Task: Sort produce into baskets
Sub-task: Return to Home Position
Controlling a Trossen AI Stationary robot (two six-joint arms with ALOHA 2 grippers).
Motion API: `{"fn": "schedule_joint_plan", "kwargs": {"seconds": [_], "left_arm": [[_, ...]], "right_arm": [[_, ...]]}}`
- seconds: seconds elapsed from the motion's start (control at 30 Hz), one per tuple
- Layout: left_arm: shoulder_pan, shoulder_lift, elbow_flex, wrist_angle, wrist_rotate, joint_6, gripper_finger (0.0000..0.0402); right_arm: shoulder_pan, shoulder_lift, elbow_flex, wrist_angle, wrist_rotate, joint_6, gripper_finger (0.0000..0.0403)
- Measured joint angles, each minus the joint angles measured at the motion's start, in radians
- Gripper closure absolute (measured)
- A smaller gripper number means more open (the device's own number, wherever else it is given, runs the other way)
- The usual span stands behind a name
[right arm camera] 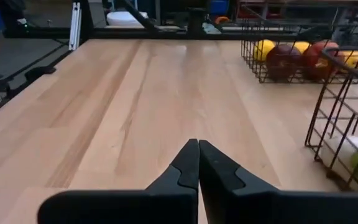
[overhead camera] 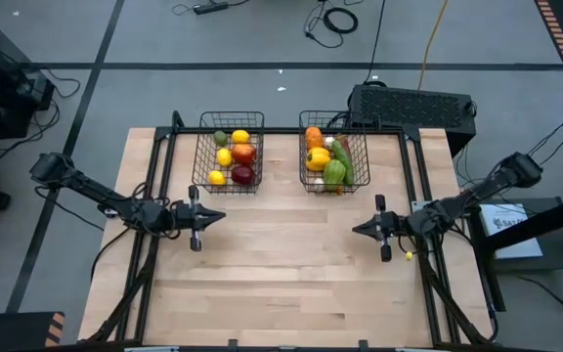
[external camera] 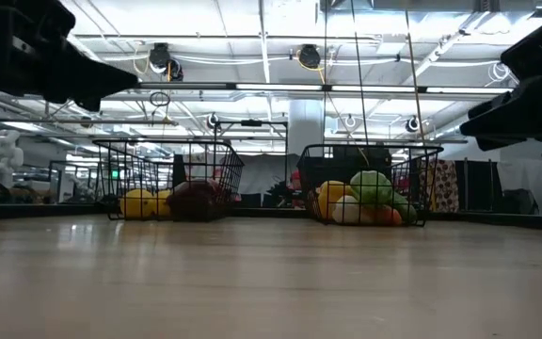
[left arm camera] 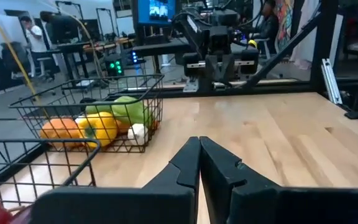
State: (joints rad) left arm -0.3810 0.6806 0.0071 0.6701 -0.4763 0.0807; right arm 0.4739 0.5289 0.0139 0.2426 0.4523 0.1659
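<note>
1. Table (overhead camera: 281,284): pale wood top in a black frame. Two baskets stand side by side along its far edge with a gap between them. All the produce in view lies inside them.
2. Left basket (overhead camera: 199,156): dark wire mesh, rectangular, upright on the far left part of the table. It holds three lemons (overhead camera: 240,137), two red apples (overhead camera: 243,154) and one small lime (overhead camera: 220,138) in a far corner. The pieces lie loosely, some with gaps between them.
3. Right basket (overhead camera: 367,161): the same kind, upright on the far right part of the table. It holds an orange piece (overhead camera: 313,137) at the far side, a yellow pepper (overhead camera: 318,158) near the middle, a large green piece (overhead camera: 334,173) at the near side and a white garlic (overhead camera: 328,144) among them. The high view is too small to name anything further.
4. Left gripper (overhead camera: 221,216): over the left half of the table, in front of the left basket and clear of it, pointing toward the table's middle. Its fingers are pressed together tip to tip with nothing between them.
5. Right gripper (overhead camera: 356,229): over the right half of the table, in front of the right basket and clear of it, pointing back at the left gripper. Its fingers are likewise closed on each other and it holds nothing.
6. Room: a person (left arm camera: 27,28) stands among desks well beyond the table, seen from the left wrist.
</note>
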Motion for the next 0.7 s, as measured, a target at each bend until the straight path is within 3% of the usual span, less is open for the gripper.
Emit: {"fn": "schedule_joint_plan", "kwargs": {"seconds": [0.17,0.4,0.7], "left_arm": [[0.01,-0.025,0.0,-0.005,0.016,0.013,0.0387],[0.015,-0.079,-0.001,-0.006,0.026,0.063,0.0387],[0.08,-0.172,-0.001,-0.05,0.088,0.108,0.0387]], "right_arm": [[-0.097,-0.045,0.0,-0.015,-0.046,-0.055,0.0403],[-0.189,-0.139,0.0,-0.047,-0.196,-0.084,0.0403],[-0.239,-0.243,0.0,-0.072,-0.228,-0.128,0.0403]]}}
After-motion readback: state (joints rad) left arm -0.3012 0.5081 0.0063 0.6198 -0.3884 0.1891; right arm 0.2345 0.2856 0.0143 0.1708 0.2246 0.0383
